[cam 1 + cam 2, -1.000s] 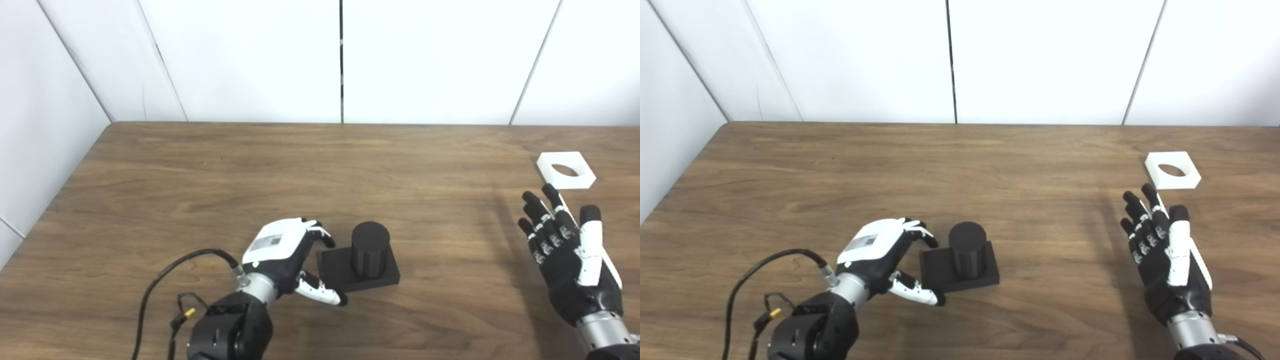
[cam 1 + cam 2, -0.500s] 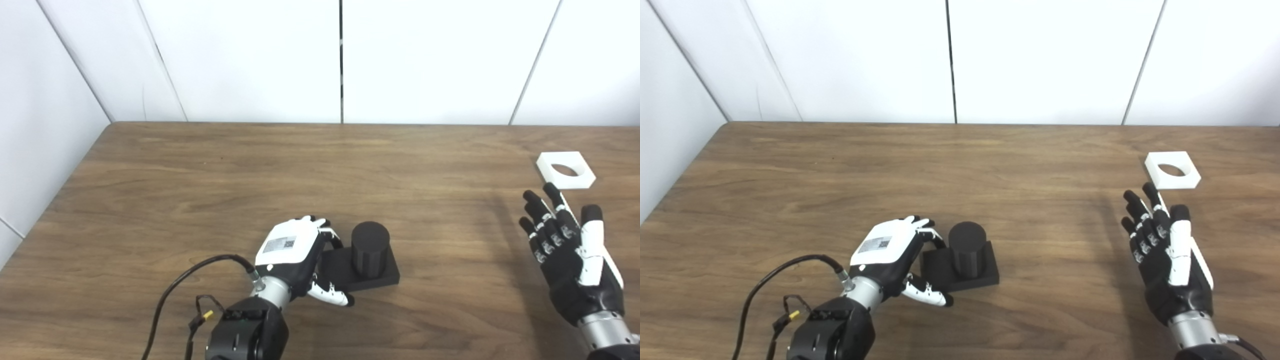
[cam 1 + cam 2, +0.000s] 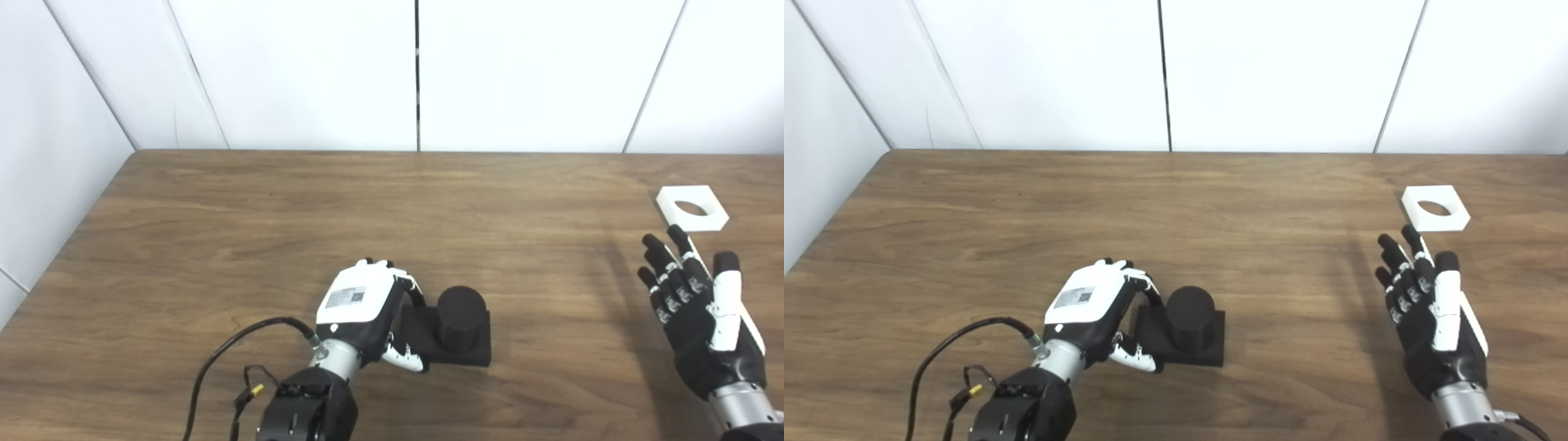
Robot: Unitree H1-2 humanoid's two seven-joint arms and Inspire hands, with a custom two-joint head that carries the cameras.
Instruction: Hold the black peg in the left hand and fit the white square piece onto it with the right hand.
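White wall panels stand behind a brown wooden tabletop (image 3: 306, 214).

My left hand (image 3: 361, 306) is at the black peg (image 3: 460, 318), at about 6 o'clock on the tabletop. Its fingers (image 3: 411, 293) curl around the left side of the peg's flat square base, and the thumb sits at the near corner. I think the hand is closing on the base, but I cannot tell if the hold is tight yet.

My right hand (image 3: 698, 306) is at 4 o'clock. It is wide open, holds nothing, and its palm faces up. The white square piece (image 3: 692, 208) lies flat at 2 o'clock, just past those fingertips, not touching them.

To do this step well, I would squeeze the base on both sides before I lift, so it does not slip or turn.

The peg is a short round post. Its long line points up from the base, tipped a little toward the camera. The round hole in the white piece faces up too.
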